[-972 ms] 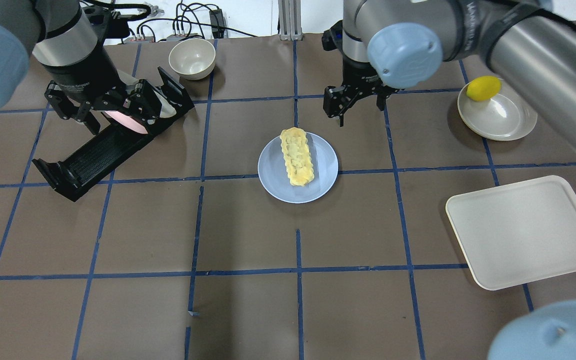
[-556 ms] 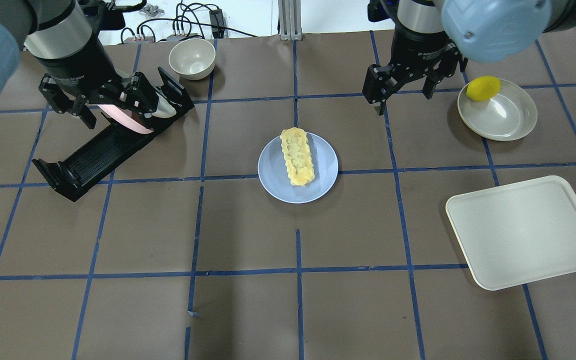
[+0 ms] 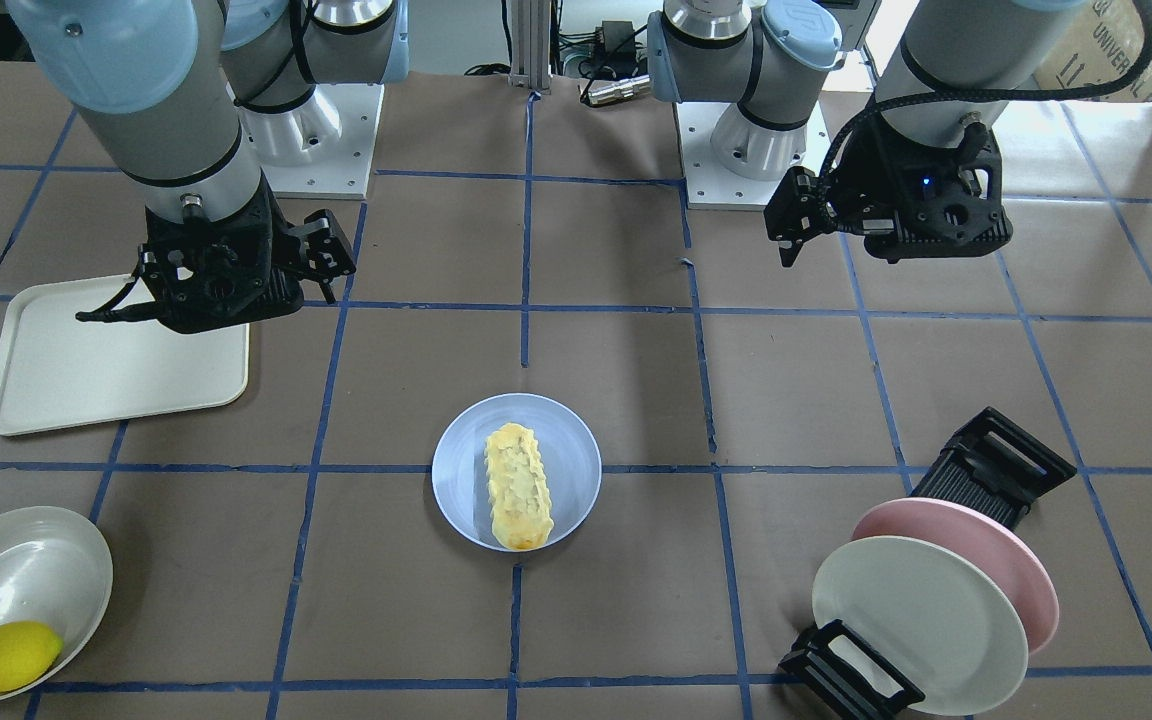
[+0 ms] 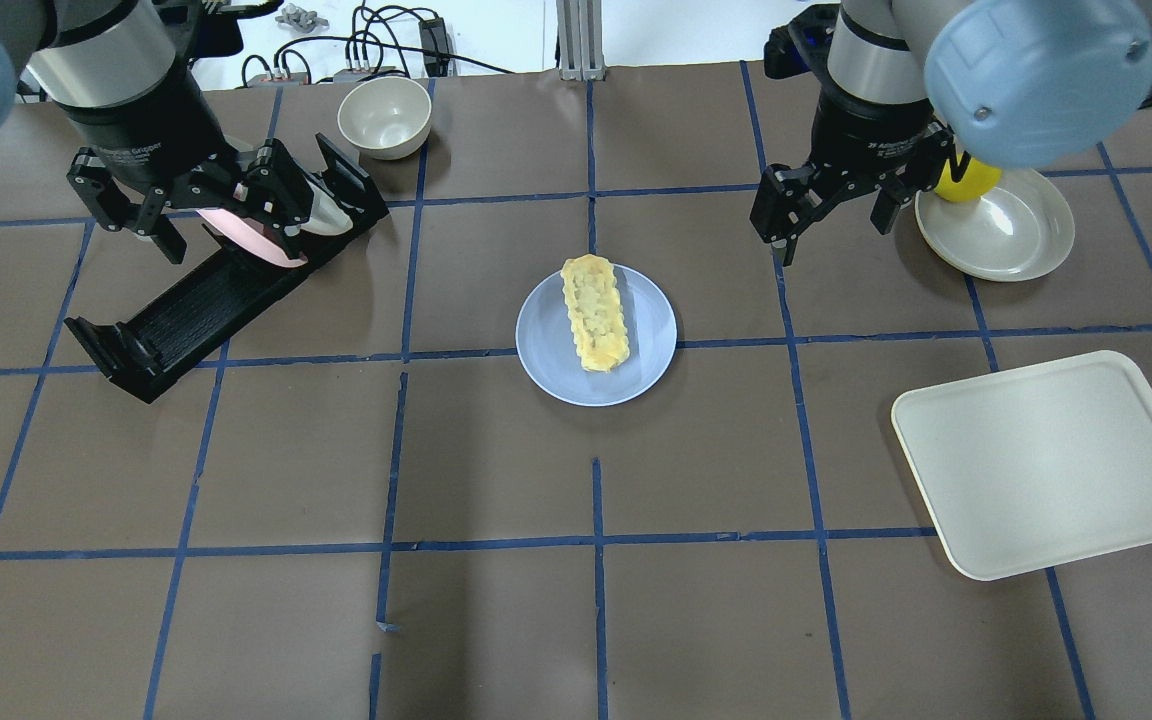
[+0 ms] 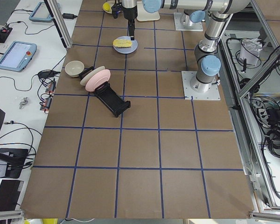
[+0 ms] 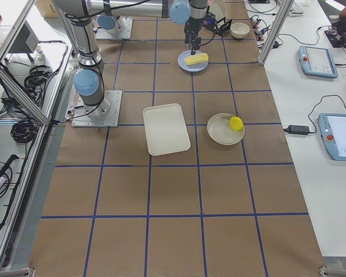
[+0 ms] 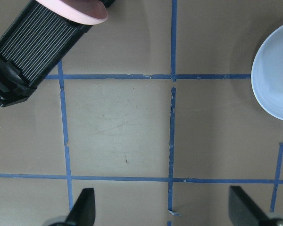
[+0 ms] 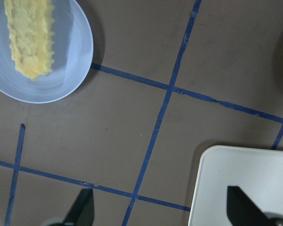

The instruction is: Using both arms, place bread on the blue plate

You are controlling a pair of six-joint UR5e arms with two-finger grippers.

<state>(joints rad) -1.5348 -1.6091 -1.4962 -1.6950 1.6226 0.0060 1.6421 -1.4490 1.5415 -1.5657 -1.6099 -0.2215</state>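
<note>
The bread (image 4: 594, 313), a bumpy golden-yellow roll, lies lengthwise on the blue plate (image 4: 651, 340) at the table's middle. It also shows in the front view (image 3: 518, 490) and the right wrist view (image 8: 28, 37). My right gripper (image 4: 831, 215) is open and empty, raised to the right of and behind the plate. My left gripper (image 4: 221, 225) is open and empty, hovering over bare table beside the dish rack at the far left. The plate's edge (image 7: 271, 80) shows at the right of the left wrist view. Neither gripper touches the bread or the plate.
A black dish rack (image 4: 186, 310) holds a pink plate (image 3: 986, 570) and a cream plate (image 3: 916, 620) to the left of my left gripper. A cream bowl (image 4: 384, 115) stands behind it. A lemon (image 4: 971, 180) sits in a white dish (image 4: 1006, 235). A cream tray (image 4: 1046, 460) lies at the right.
My right gripper has moved to the right, away from the plate, toward the white dish. My left gripper has barely moved. The bread and plate have not moved.
</note>
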